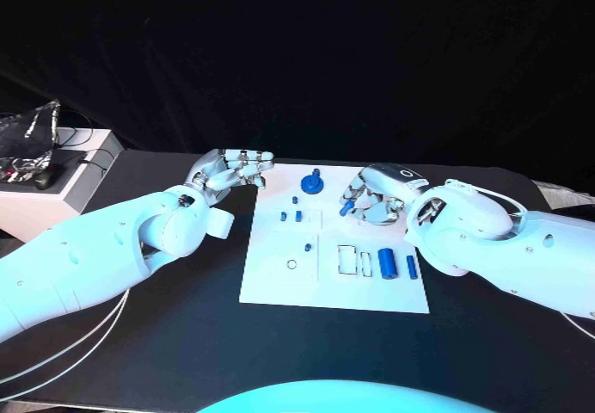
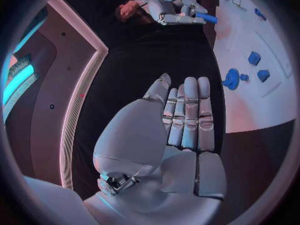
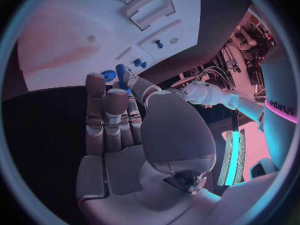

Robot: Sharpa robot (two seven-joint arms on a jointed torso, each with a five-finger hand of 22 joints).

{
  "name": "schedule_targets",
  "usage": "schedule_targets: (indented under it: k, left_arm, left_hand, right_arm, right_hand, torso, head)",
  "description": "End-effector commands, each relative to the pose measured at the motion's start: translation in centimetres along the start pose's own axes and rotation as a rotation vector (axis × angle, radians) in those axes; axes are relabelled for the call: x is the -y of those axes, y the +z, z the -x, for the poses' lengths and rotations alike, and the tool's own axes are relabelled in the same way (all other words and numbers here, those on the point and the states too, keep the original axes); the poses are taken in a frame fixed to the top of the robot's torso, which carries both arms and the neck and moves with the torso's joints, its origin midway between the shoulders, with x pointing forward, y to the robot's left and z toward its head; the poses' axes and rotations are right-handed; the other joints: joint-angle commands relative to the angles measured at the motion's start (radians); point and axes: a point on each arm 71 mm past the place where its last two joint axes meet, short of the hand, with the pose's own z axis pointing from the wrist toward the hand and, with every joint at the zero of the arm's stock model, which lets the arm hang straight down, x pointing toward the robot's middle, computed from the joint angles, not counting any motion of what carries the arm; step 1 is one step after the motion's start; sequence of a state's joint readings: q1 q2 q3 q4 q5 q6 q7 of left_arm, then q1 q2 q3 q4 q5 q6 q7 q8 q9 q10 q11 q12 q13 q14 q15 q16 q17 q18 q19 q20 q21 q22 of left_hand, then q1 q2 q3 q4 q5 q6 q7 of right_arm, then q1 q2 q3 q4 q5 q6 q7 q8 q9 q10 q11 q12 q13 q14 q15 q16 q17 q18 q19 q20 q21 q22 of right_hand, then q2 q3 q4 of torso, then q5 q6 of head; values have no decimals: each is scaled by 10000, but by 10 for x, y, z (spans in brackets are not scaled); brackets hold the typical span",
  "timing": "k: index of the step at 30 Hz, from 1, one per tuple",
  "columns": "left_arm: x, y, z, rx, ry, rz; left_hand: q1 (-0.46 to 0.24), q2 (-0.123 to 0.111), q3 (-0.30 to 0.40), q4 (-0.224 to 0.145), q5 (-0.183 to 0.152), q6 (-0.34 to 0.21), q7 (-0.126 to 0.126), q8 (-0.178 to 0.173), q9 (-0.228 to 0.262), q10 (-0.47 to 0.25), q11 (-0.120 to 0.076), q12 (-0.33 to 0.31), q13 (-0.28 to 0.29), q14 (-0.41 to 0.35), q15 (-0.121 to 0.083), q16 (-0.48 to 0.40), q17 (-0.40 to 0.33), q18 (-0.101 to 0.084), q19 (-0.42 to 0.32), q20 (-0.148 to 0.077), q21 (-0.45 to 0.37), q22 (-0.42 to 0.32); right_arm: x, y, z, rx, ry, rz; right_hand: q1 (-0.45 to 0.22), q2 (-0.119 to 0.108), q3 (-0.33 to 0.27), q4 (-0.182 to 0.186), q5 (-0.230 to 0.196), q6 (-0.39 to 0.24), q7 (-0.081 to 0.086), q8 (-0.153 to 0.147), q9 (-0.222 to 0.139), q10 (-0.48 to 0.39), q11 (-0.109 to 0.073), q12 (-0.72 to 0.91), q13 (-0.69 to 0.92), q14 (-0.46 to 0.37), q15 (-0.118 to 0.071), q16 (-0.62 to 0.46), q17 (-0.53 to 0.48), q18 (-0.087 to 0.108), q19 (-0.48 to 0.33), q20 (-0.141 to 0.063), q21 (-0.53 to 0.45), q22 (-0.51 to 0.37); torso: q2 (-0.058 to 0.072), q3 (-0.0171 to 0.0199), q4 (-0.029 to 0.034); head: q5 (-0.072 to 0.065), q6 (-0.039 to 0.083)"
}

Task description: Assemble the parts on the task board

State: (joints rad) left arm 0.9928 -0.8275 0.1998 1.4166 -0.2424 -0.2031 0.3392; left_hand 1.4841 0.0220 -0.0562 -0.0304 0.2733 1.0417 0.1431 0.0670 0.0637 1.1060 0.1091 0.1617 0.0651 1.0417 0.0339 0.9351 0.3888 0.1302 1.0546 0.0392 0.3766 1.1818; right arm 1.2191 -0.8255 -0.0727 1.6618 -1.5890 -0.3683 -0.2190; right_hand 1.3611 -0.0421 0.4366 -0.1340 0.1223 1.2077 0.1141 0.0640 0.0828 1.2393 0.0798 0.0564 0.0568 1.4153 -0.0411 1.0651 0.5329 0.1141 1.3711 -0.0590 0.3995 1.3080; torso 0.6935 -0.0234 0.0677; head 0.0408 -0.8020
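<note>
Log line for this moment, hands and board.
left hand: open, beside task board | right hand: holds blue part over board

task board's [image 1: 334, 288] right edge behind arm

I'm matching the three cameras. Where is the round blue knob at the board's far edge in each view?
Head view: round blue knob at the task board's far edge.
Left wrist view: knob beyond the left robot hand, on the board.
Right wrist view: knob just past the right robot hand.
Shared landmark: the white task board.
</note>
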Motion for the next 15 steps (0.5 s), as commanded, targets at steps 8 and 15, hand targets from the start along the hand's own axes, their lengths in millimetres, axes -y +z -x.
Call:
schedule_targets:
  k: [8, 15]
  left_arm:
    - [-1, 3, -5, -131, -40, -10]
    - [-2, 4, -6, -153, -54, -19]
  left_hand:
    - [-61, -1, -4, -42, 26, -48, 28, 1, 3, -57, -28, 51, -12, 14, 33, -48, -8, -56, 81, 25, -41, 28]
    - [-61, -1, -4, -42, 26, -48, 28, 1, 3, -57, -28, 51, -12, 14, 33, -48, -8, -56, 81, 25, -41, 28]
  right_arm:
    - [-59, 12, -30, -338, 367, 1529]
    - [-79, 16, -53, -648, 389, 1994]
  right_hand:
    - [72, 153, 39, -77, 175, 74, 28, 38, 0, 679, -343, 37, 50, -10, -40, 14, -6, 208, -107, 6, -1, 315]
    - [66, 164, 37, -112, 199, 69, 33, 35, -5, 671, -339, 37, 50, -9, -39, 5, -17, 219, -125, 7, -17, 304]
  torso:
    - [-47, -26, 34]
    - [-53, -41, 19]
  head:
    - [180, -8]
    - [306, -59]
